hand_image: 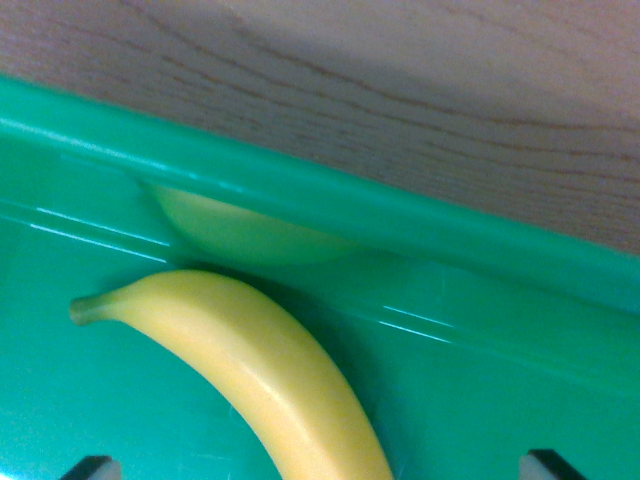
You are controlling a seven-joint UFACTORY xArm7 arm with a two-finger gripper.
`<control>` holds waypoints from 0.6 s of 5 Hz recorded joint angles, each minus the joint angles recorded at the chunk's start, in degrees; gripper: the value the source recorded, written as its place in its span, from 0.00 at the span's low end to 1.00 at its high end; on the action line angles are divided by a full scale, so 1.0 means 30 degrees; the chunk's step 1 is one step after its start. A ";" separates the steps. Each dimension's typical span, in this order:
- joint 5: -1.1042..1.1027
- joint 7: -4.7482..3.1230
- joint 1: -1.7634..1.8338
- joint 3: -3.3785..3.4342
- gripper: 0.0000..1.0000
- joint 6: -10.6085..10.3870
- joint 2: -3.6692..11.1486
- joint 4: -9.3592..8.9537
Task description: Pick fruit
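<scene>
The yellow banana lies in the green bin, between the gripper's two wide-apart fingertips.

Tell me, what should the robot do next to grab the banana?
Probably lower straight down. The banana lies in the green bin, running between the two fingertips at the bottom edge, which look spread apart, with nothing held.

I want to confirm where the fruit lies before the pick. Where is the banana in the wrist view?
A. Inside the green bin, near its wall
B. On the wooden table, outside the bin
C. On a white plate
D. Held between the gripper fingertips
A: the banana lies on the floor of the green bin, just below its wall; the wooden table lies beyond the rim.
</scene>
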 joint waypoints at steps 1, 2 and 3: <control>-0.0039 -0.0326 0.0013 -0.0017 0.00 -0.0801 0.0254 -0.0523; -0.0039 -0.0326 0.0013 -0.0017 0.00 -0.0801 0.0254 -0.0523; -0.0074 -0.0618 0.0024 -0.0033 0.00 -0.1521 0.0482 -0.0992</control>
